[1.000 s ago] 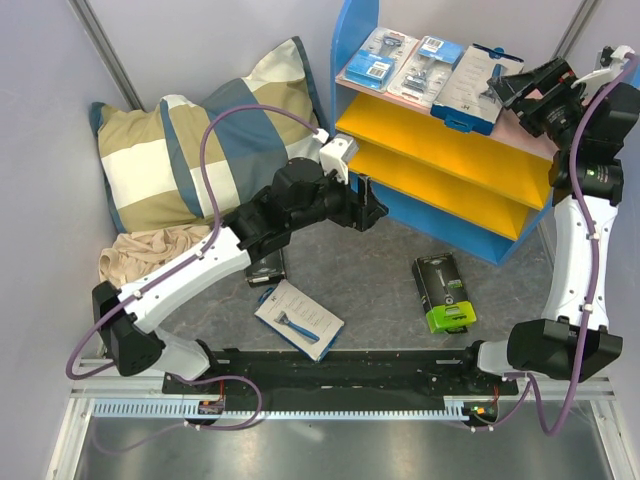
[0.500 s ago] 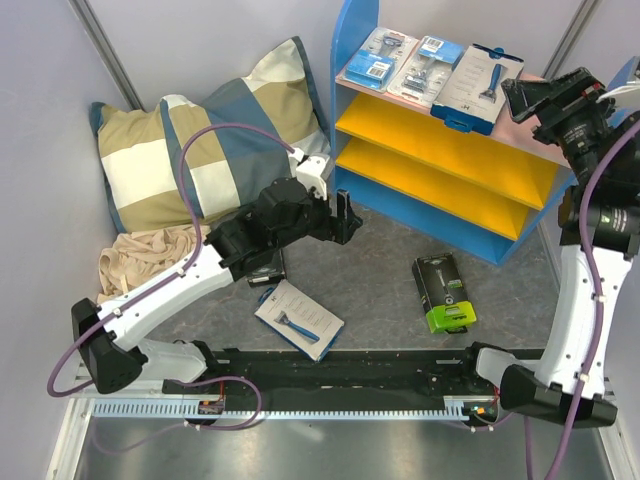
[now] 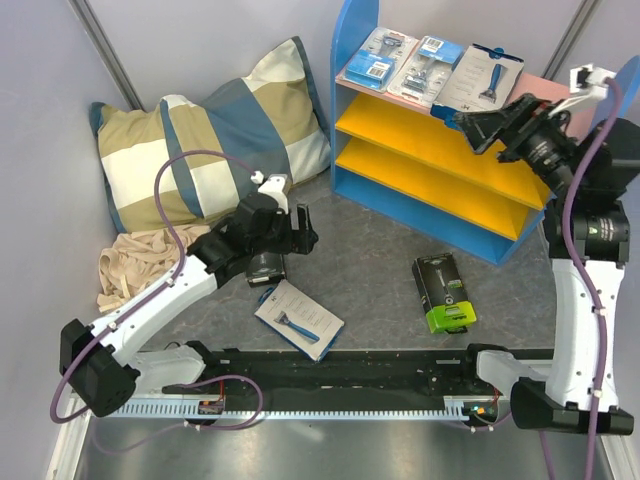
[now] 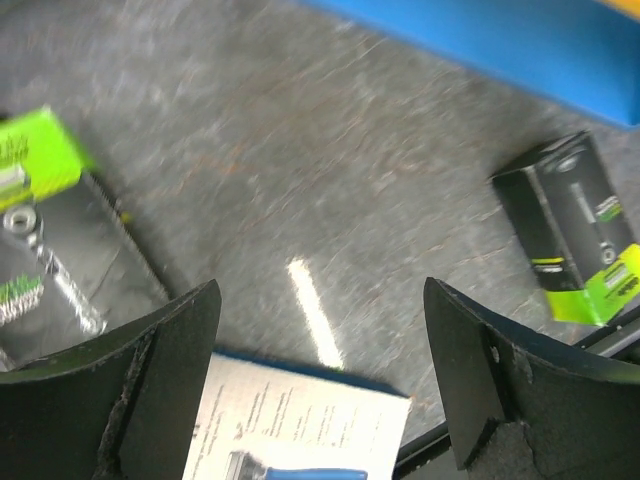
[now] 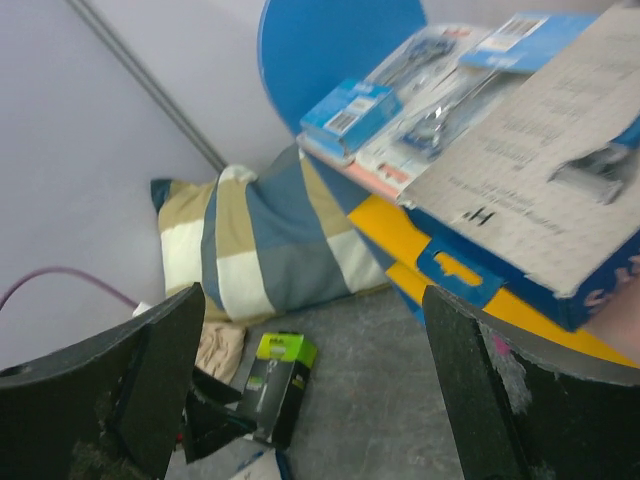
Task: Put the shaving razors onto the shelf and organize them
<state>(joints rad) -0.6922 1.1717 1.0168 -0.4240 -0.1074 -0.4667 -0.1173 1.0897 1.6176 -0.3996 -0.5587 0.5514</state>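
Three razor packs lie side by side on the pink top board of the small three-tier shelf (image 3: 440,135) with curved blue side panels and two yellow lower boards. They are a clear blister pack with a blue card (image 3: 378,55) at the shelf's left end, a second blister pack (image 3: 425,66) beside it, and a flat white box picturing a blue razor (image 3: 482,80) further right, its front end overhanging the board's edge.

The other three packs lie on the grey table (image 3: 380,270) in front of the shelf. A black-and-lime-green box (image 3: 444,292) is before the shelf's right half. A second flat white box (image 3: 299,318) is further out, before its left end. A second black-and-lime-green box (image 3: 266,268) is left of the shelf's base, partly under the left arm.

The left gripper (image 3: 305,228) hangs over the table just left of the shelf's lower left corner. Its fingers are spread wide with nothing between them. The right gripper (image 3: 475,128) hovers before the shelf, out in front of the overhanging white box and higher than it. Its fingers are also spread wide and empty.

Left of the shelf, a checked pillow in tan, cream and blue (image 3: 200,140) leans against the wall, with a crumpled beige cloth (image 3: 135,262) in front of it.
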